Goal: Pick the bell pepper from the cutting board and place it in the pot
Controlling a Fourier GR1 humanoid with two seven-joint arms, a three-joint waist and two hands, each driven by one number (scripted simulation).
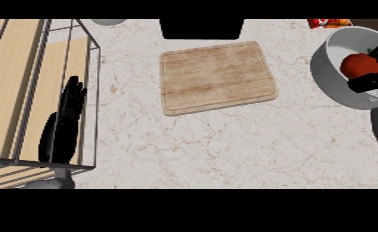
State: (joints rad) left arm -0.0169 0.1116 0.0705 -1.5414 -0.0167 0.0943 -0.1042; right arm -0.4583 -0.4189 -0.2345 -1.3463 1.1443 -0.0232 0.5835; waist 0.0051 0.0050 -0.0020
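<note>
At the right edge of the view, over the pot point(336, 71), the right hand point(363, 82) shows only as dark fingers just below and against the red bell pepper point(359, 64); whether they curl round it I cannot tell. The pepper sits within the pot's rim, round and glossy red. The pot is grey outside and pale inside, with a wide round mouth. The left hand point(65, 126) rests at the left, fingers straight and pointing up, beside a thin wire rack point(92, 76) over pale wood slats. The cutting board point(218, 77) lies bare in the middle, a rounded wooden rectangle with a grooved border, on the cream marble counter point(221, 146) veined in tan. No writing can be read anywhere.
</note>
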